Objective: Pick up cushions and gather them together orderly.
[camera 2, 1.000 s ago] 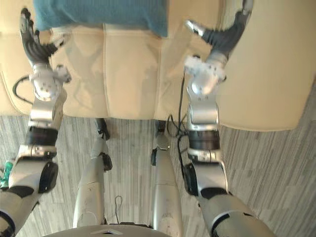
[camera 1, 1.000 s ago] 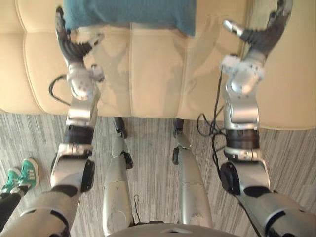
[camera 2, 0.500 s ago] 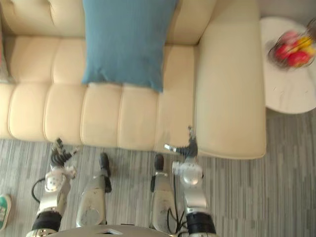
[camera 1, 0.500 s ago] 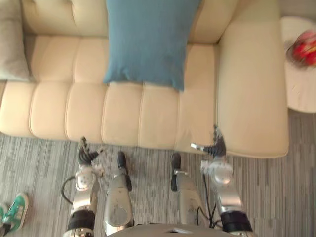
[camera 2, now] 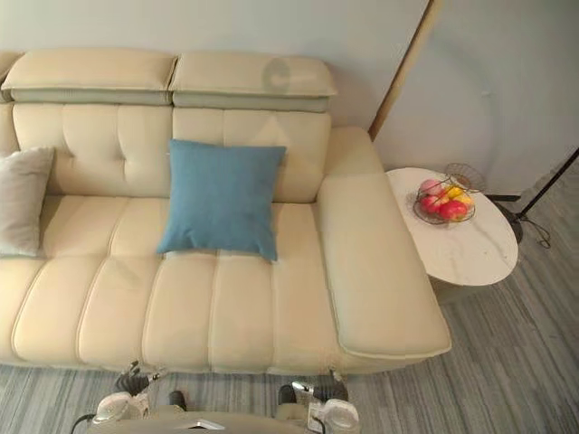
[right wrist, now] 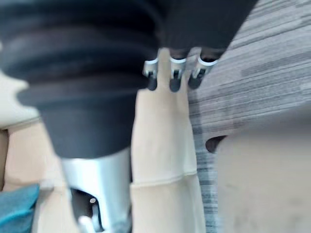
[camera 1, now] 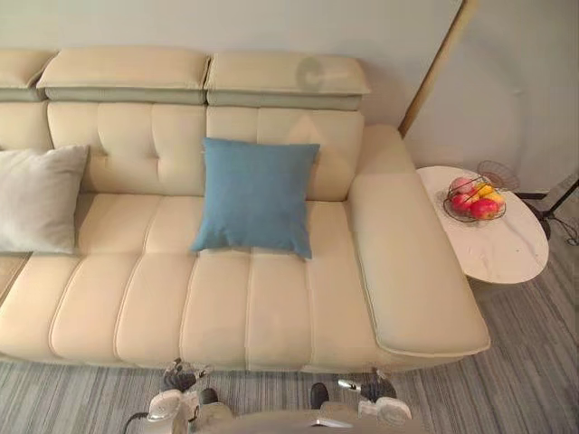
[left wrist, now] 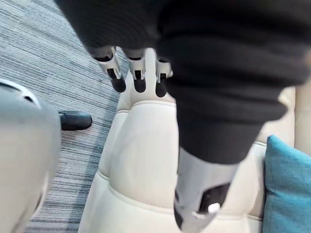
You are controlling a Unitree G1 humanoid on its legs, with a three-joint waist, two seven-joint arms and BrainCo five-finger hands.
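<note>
Cushions: the blue cushion (camera 1: 256,196) leans on the sofa (camera 1: 271,307) back at mid-seat. The grey cushion (camera 1: 38,199) is well apart at the left end.

Eye views: the whole picture has pulled back since a second ago, so the camera moved, not the cushions. Left hand (camera 1: 181,373) and right hand (camera 1: 366,387) are now low by the seat's front edge, and nothing is gathered yet. Bare seat lies between the cushions. A side table (camera 1: 507,249) with a fruit basket (camera 1: 473,199) stands past the right armrest.

Left wrist view: fingers (left wrist: 138,77) straight, relaxed, empty.

Right wrist view: fingers (right wrist: 172,77) likewise, empty.
</note>
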